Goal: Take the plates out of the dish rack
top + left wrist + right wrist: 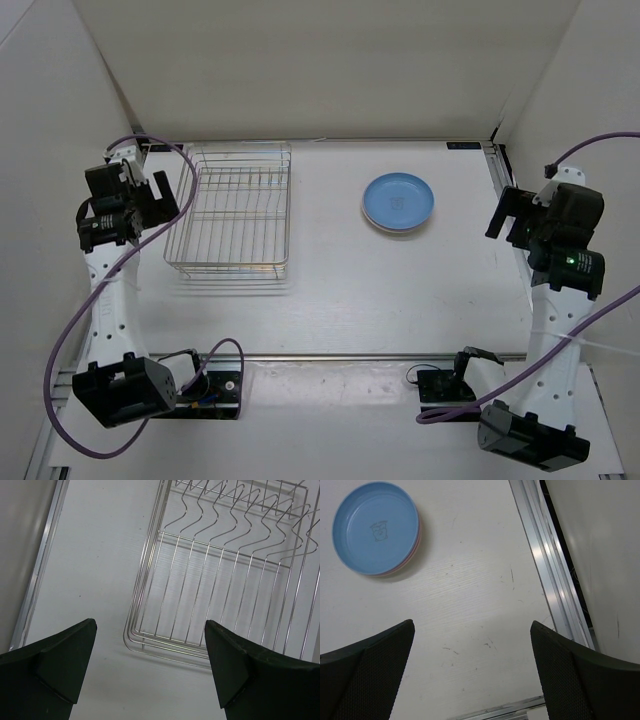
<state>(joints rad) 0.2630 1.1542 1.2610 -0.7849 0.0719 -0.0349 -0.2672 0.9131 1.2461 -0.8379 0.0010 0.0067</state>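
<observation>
One light blue plate (398, 201) lies stacked on a pink plate (414, 552) on the table (400, 290), well right of the wire dish rack (228, 265). Left gripper (150, 630) and right gripper (472, 627) hang with jaws spread, released.

A white table (330, 290), its top faintly scuffed, fills the view. Plain white panels close it in: a back wall (330, 60) at 12 o'clock, a left wall (50, 100) at 9 and a right wall (600, 70) at 3. A side rail (490, 165) of aluminium edges it at 3 o'clock, and a near rail (340, 356) at 6. The light is soft and even.
</observation>
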